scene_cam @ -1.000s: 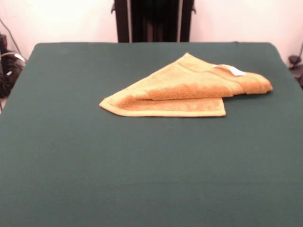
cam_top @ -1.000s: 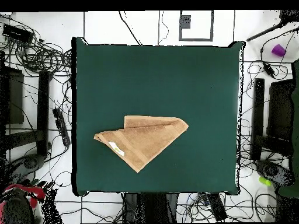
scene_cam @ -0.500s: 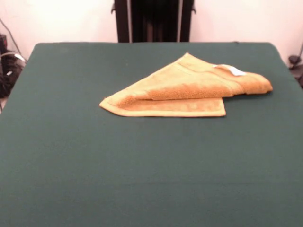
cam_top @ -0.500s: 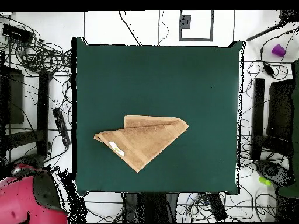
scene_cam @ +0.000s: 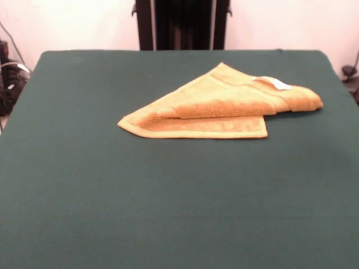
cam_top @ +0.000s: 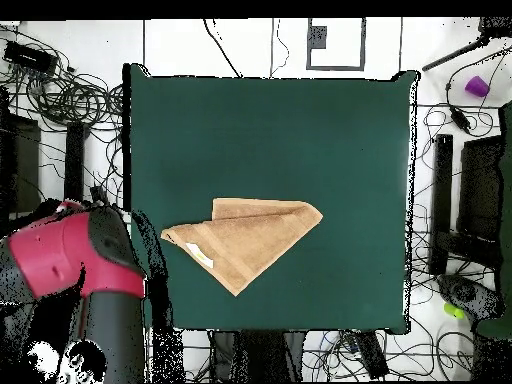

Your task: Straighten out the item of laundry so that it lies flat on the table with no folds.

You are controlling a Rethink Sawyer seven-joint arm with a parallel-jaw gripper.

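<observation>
On the towel (scene_cam: 224, 103), blank white tag (scene_cam: 276, 83).

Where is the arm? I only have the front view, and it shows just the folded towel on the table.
Observer: The overhead view shows the arm over the table's edge, next to the towel.
Operator: Which part of the towel is it nearest?
Observer: The corner with the white tag.
Operator: Can you see the gripper?
Observer: No. Only the arm's red and black body shows from above.
</observation>
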